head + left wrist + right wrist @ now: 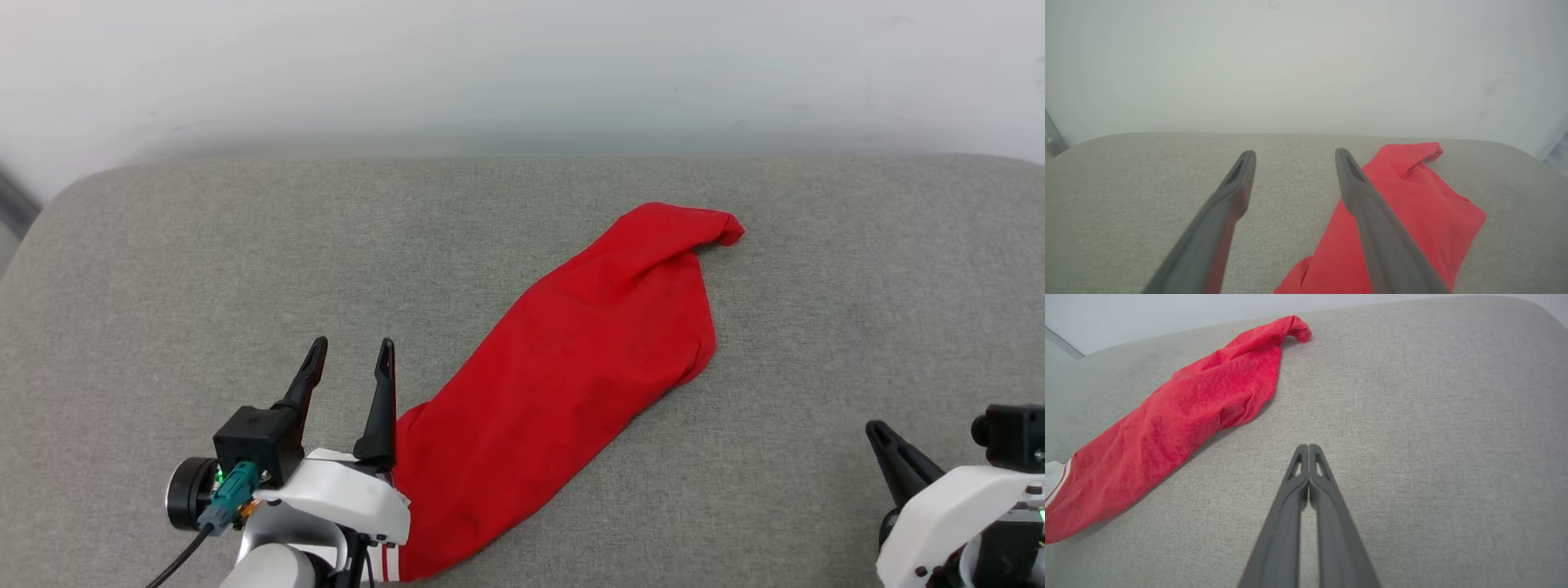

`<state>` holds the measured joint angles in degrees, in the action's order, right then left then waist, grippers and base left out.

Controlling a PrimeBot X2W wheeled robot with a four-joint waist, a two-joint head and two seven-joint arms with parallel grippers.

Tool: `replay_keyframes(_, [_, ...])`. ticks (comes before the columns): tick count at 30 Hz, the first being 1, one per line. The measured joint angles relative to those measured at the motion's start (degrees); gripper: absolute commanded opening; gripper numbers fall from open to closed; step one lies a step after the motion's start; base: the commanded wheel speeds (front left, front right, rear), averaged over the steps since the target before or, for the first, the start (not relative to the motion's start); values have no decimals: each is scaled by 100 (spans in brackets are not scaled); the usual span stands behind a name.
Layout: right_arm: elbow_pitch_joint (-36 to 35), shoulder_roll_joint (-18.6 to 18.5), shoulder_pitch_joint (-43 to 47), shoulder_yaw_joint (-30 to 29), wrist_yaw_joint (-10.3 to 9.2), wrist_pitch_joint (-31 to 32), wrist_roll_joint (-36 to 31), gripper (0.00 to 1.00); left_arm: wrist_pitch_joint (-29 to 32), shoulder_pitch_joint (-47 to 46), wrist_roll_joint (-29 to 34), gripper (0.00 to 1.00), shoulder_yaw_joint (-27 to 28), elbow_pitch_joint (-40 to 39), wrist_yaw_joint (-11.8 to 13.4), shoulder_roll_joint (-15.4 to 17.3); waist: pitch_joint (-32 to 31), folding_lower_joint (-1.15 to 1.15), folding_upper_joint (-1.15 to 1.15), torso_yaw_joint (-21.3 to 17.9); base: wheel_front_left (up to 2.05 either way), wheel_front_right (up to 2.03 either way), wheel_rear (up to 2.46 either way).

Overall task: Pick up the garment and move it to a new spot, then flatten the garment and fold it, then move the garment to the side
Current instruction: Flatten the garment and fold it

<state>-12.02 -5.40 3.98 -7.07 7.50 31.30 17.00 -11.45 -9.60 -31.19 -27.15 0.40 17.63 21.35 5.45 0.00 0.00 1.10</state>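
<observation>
Head view: red jersey [571, 376] lies bunched in a diagonal strip, running from the near edge toward the middle of the grey padded surface [245, 245]. Left hand [353, 345] is spread wide beside its near end, likely lining up a grab. Right hand [1308, 447] is clenched on nothing, well apart.

No text, number, label or sign is showing legibly, the garment [563, 384] is lying plain red side up, its striped trim [390, 563] is bearing no letters.
</observation>
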Motion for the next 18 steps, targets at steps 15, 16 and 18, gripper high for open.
replay_keyframes(15, [802, -330, -556, 130, 0, -777, 157, 100, 64, -63, 0, 100, -66, -97, 9, -21, 163, 0, 0, 290, 0, 0, 0])
replay_keyframes(16, [866, -374, -638, 123, 0, -708, 214, 100, 48, -82, -1, 100, -69, -94, 7, -35, 183, 0, 0, 342, 0, 0, 0])
replay_keyframes(18, [1005, -467, -849, 127, 0, -476, 263, 100, 16, -133, -5, 100, -74, -90, -4, -60, 237, 0, 0, 452, 0, 0, 0])
